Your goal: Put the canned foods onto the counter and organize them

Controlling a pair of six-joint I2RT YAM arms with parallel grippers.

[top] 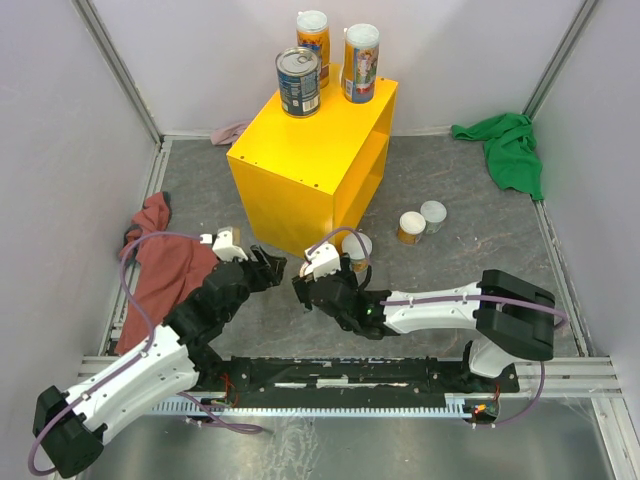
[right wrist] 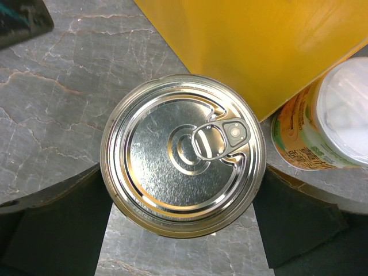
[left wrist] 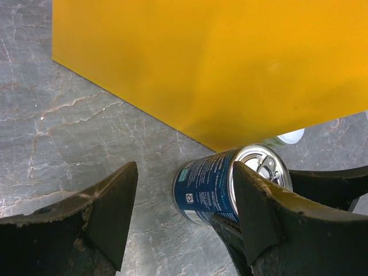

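The yellow counter bears one wide blue can and two tall orange cans. My right gripper is open around the second blue can; its silver pull-tab top fills the right wrist view and its blue side shows in the left wrist view, just in front of the counter's near corner. My left gripper is open and empty, facing that can from the left. One short white-lidded can stands beside the right gripper; two more stand further right.
A red cloth lies at the left wall, a green cloth at the back right, and a pinkish cloth behind the counter. White walls with metal rails close the workspace. The counter's open shelved side faces right.
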